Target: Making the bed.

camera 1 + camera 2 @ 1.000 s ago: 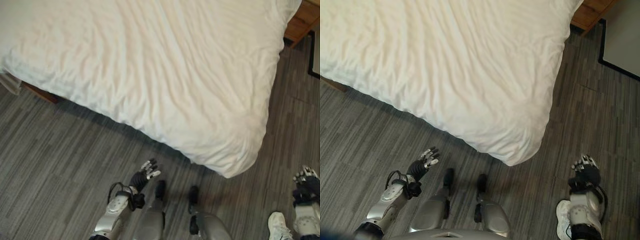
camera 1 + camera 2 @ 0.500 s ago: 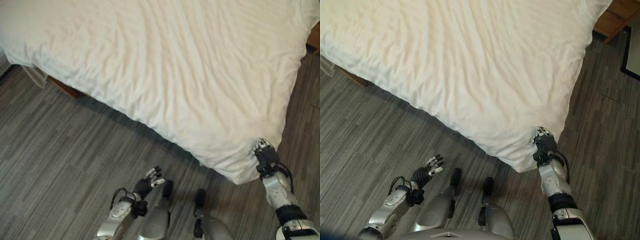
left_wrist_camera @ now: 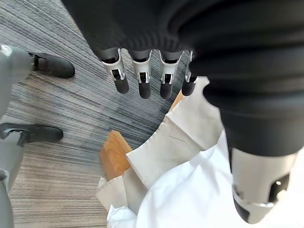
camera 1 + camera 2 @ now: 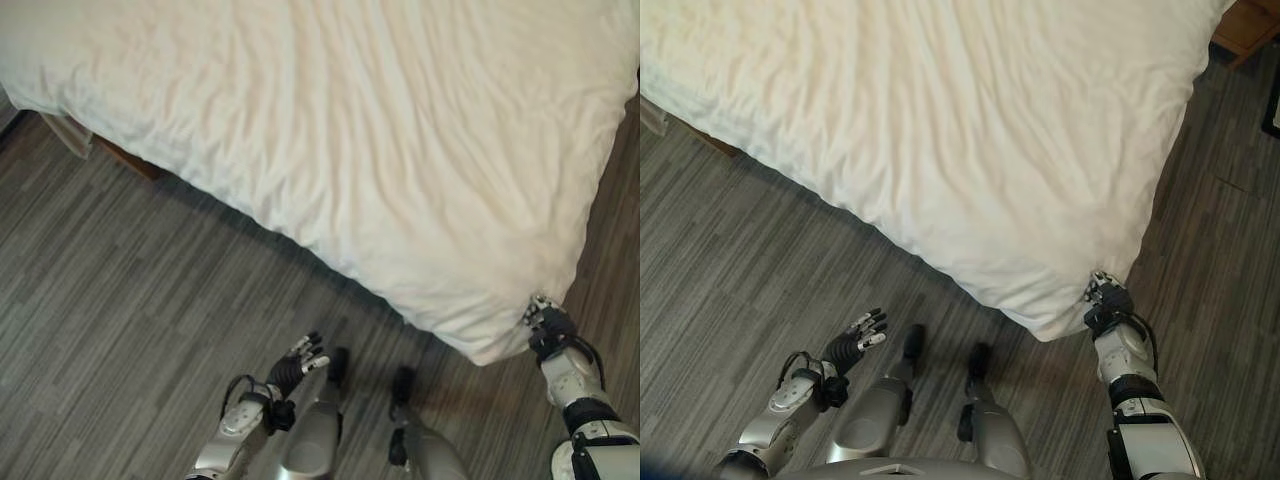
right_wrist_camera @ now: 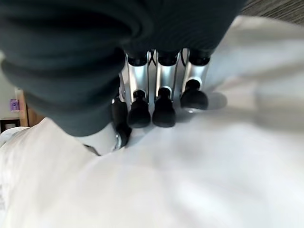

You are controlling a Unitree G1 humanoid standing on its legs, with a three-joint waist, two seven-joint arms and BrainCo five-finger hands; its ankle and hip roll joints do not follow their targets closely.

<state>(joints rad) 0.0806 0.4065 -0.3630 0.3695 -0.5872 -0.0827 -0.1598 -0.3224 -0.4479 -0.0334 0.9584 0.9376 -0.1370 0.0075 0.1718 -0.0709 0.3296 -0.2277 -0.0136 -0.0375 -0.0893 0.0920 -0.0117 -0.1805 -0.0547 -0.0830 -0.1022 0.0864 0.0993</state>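
Right robot hand shifted along duvet corner, fingertips against the cloth, grip unclear

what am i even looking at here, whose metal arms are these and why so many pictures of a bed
These come from a two-legged humanoid robot that is making a bed. Two pictures are taken by a camera on its head looking down, and two by cameras on its wrists, looking along each hand.

The big white thing is the duvet spread over the bed, its corner hanging toward the grey striped floor.

The right robot hand is at that corner; its wrist view shows its fingers curled against the white cloth, apparently gripping it.

The left robot hand is low over the floor, fingers straight, holding nothing. Its wrist view looks toward the same corner of the bed, where a wooden bed frame peeks out under the sheets.
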